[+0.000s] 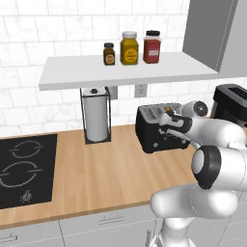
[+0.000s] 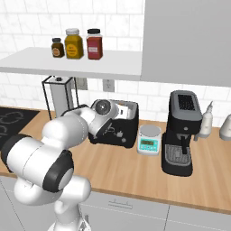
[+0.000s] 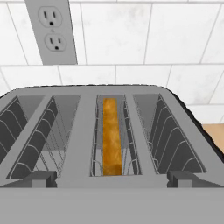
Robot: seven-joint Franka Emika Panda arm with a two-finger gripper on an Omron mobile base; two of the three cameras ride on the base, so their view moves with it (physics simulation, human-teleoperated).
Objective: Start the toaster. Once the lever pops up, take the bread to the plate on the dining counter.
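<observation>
In the left base view the toaster point(image 1: 155, 126) stands on the wooden worktop point(image 1: 106, 173) beside a paper towel holder point(image 1: 96, 115), with the arm's wrist reaching over its top. The right base view adds a kitchen scale point(image 2: 149, 140) and a coffee machine point(image 2: 182, 131) just to the toaster's point(image 2: 122, 126) right. From the hand view, the bread point(image 3: 111, 135) sits upright in a slot; the gripper's point(image 3: 113, 178) jaws stand spread wide, holding nothing.
</observation>
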